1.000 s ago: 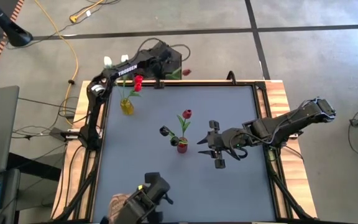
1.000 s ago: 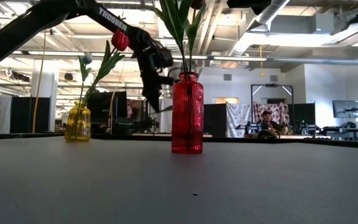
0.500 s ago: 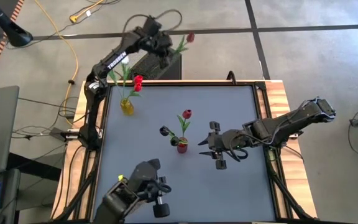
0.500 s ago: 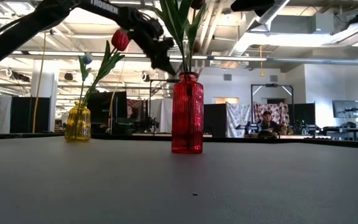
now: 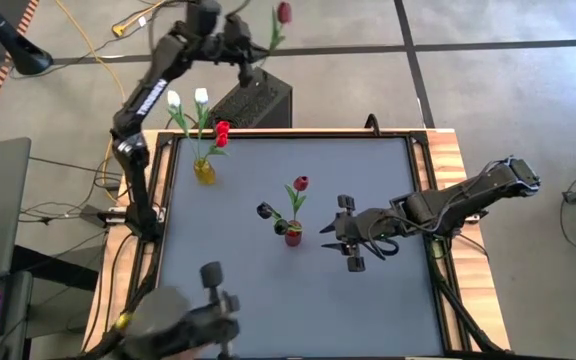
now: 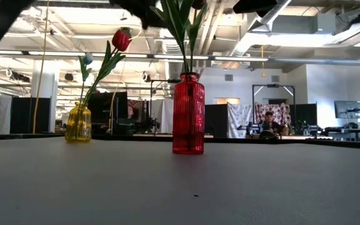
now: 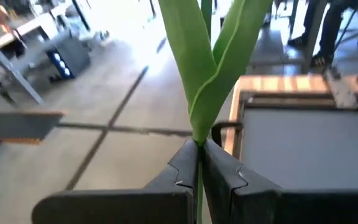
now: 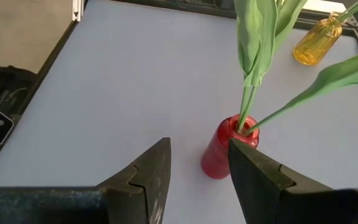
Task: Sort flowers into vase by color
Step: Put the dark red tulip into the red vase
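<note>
Fingers of the left gripper (image 7: 199,163) clamp a red tulip (image 5: 283,13) by its stem — beyond the red vase (image 5: 293,236); lower it stem-first, vertically. Right gripper (image 5: 340,236) waits open beside that vase.

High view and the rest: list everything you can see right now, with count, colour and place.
Red vase: one, mid-table, holding a red tulip and two near-black tulips.
Yellow vase: one, far left of the table, holding two white tulips and two red tulips.
Held tulip: one, dark red, up beyond the table's far edge.
Table: one, grey top, wooden edges.
Black box: one, on the floor behind the table.
Person: one, far back in the room.
Left claw: shut on the held tulip's stem.
Right claw: open, just right of the red vase.
</note>
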Controlling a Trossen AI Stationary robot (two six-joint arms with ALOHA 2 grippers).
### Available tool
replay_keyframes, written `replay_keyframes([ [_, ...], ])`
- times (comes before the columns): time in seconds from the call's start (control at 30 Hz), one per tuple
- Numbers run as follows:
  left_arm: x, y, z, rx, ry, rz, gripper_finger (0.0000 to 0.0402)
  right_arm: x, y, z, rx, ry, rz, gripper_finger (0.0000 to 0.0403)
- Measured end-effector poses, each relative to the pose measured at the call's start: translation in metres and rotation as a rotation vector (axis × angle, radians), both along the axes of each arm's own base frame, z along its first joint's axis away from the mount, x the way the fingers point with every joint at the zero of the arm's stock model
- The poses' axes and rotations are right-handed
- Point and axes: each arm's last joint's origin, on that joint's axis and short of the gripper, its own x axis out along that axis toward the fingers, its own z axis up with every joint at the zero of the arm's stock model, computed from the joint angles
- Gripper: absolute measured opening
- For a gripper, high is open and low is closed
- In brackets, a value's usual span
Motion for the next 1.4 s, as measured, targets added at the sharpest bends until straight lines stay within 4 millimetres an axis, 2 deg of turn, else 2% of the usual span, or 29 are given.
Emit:
replay_keyframes([
  [0.17,-0.025,-0.042,0.043,0.025,-0.114,-0.075,0.0000,0.001,-0.002,0.000,0.000,-0.001,-0.007,0.0187],
  [0.33,-0.047,-0.089,0.077,0.052,-0.208,-0.161,0.0000,0.001,-0.002,0.000,0.001,-0.002,-0.008,0.0187],
  [0.5,-0.061,-0.136,0.098,0.063,-0.265,-0.291,0.0000,0.001,-0.001,0.000,0.007,-0.002,-0.011,0.0187],
  [0.6,-0.065,-0.163,0.103,0.052,-0.264,-0.359,0.0000,0.001,-0.001,0.000,0.007,-0.002,-0.011,0.0187],
  [0.73,-0.063,-0.195,0.101,0.021,-0.215,-0.448,0.0000,0.000,0.000,0.000,0.008,-0.002,-0.008,0.0187],
  [1.03,-0.054,-0.255,0.093,0.000,-0.220,-0.439,0.0000,-0.003,0.009,0.000,0.067,0.002,-0.011,0.0187],
  [1.2,-0.056,-0.285,0.069,-0.029,-0.313,-0.511,0.0000,-0.011,0.028,-0.001,0.145,0.023,0.003,0.0187],
  [1.4,-0.065,-0.308,0.026,-0.065,-0.473,-0.537,0.0000,-0.025,0.055,-0.001,0.182,0.021,0.023,0.0187],
])
